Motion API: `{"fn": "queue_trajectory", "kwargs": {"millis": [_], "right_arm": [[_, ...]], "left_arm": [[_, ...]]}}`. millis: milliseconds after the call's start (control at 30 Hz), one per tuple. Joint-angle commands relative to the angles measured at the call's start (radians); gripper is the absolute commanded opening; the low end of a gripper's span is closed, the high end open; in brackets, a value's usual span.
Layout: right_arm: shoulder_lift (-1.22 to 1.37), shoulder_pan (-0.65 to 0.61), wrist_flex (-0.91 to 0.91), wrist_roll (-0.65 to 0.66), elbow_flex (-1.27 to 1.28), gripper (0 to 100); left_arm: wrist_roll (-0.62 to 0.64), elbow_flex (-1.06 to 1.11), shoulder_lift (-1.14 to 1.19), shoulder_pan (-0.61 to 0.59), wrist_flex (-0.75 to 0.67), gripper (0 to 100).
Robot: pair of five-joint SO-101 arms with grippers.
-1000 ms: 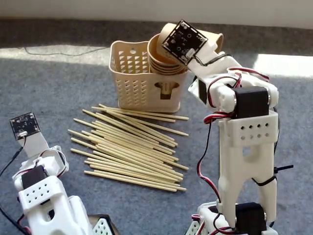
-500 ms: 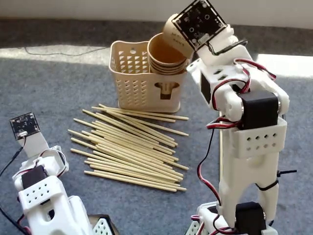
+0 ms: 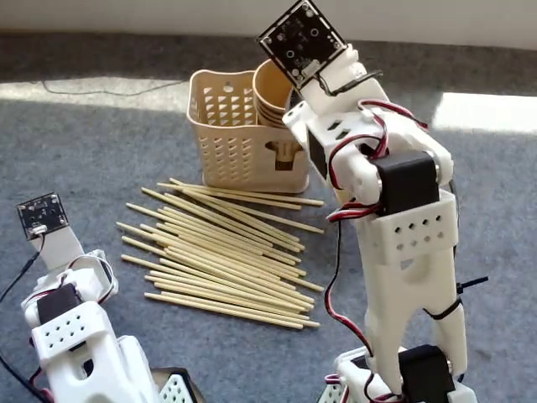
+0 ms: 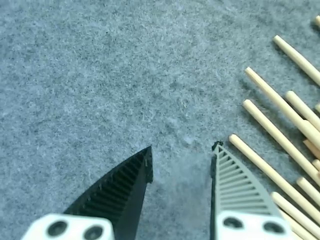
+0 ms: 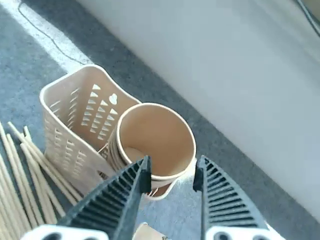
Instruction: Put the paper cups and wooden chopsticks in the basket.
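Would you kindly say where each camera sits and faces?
High view: fixed overhead, facing the cream perforated plastic basket and pale wooden chopsticks; white right arm, left arm show.
Left wrist view: left arm, facing grey carpet; open left hand shows.
Right wrist view: above stacked tan paper cups; open right hand shows.
High and right wrist views share the basket.

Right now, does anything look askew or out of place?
Yes. The cups sit tilted in one corner of the basket, leaning over its rim. The chopsticks lie scattered on the carpet beside it.
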Motion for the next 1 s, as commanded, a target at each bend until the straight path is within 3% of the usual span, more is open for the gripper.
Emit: {"fn": "queue_trajectory", "kwargs": {"millis": [0, 333, 567, 767, 967], "right_arm": [[-0.068, 0.054, 0.122, -0.068, -0.018, 14.9], [-0.160, 0.317, 0.340, -0.160, 0.088, 14.9], [-0.254, 0.498, 0.377, -0.147, 0.251, 15.2], [-0.340, 0.687, 0.380, -0.003, 0.478, 15.2], [-0.473, 0.825, 0.374, -0.026, 0.737, 15.2]], "left_arm": [[0.003, -0.033, -0.007, 0.021, -0.015, 20], [0.003, -0.033, -0.007, 0.021, -0.015, 20], [0.003, -0.033, -0.007, 0.021, -0.015, 20], [0.003, -0.033, -0.007, 0.021, -0.015, 20], [0.003, -0.033, -0.007, 0.021, -0.015, 20]]}}
